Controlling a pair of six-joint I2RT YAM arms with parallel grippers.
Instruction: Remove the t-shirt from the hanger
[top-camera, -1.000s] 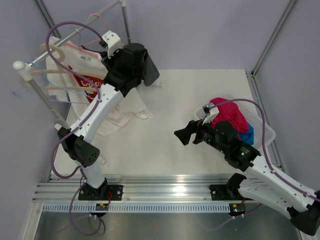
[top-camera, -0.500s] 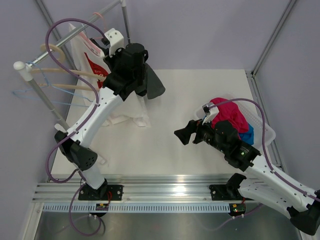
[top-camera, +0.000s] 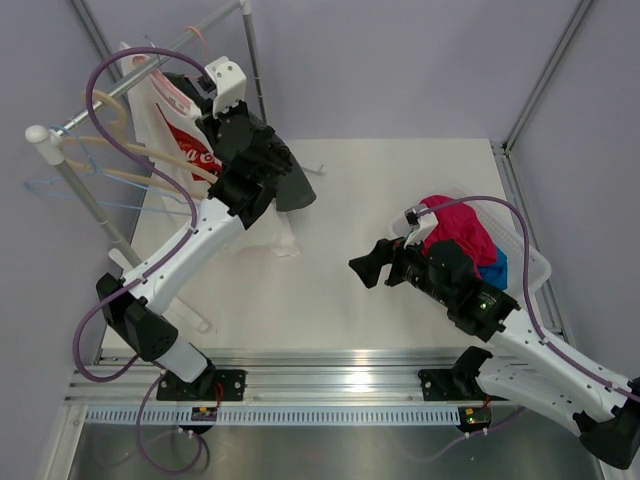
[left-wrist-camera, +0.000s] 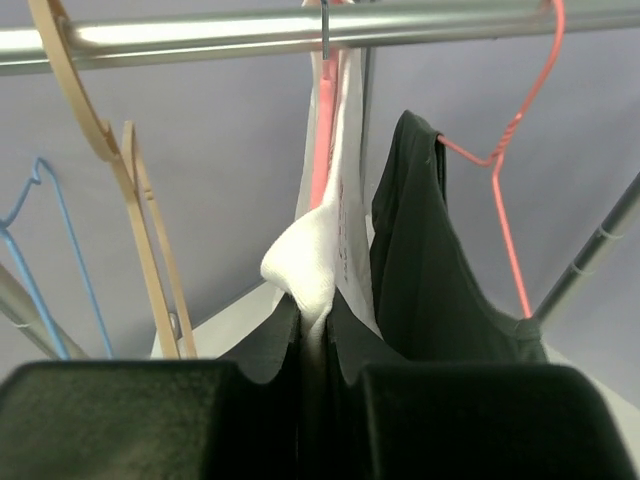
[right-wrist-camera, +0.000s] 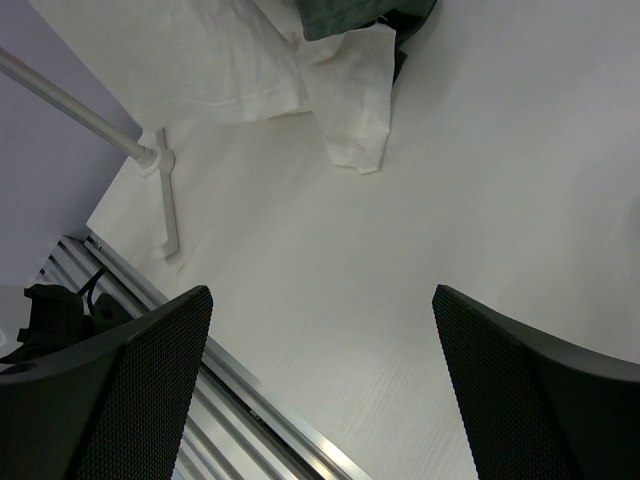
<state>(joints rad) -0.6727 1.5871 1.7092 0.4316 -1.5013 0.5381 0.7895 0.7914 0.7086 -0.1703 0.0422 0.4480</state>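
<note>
The white t-shirt (top-camera: 168, 128) with the red print hangs from the rail on the salmon-pink hanger (left-wrist-camera: 321, 150), of which only a strip shows at the collar. Its lower part trails onto the table (right-wrist-camera: 345, 95). My left gripper (left-wrist-camera: 315, 335) is raised to the rack and shut on a bunched fold of the white t-shirt (left-wrist-camera: 305, 265), just below the hanger. In the top view the left gripper (top-camera: 207, 128) presses against the shirt's side. My right gripper (top-camera: 366, 270) hovers over the table's middle, open and holding nothing (right-wrist-camera: 320, 385).
A dark grey t-shirt (left-wrist-camera: 420, 260) on a thin pink wire hanger (left-wrist-camera: 505, 170) hangs right of the white one. Beige wooden hangers (left-wrist-camera: 135, 230) and a blue wire hanger (left-wrist-camera: 60, 240) hang on the left of the rail (left-wrist-camera: 200, 35). A white basket (top-camera: 528, 262) with magenta cloth (top-camera: 455, 230) stands at the right.
My left gripper has closed on the white t-shirt and moved up towards the rail. The shirt still hangs with its red print showing. The right arm has not moved.
</note>
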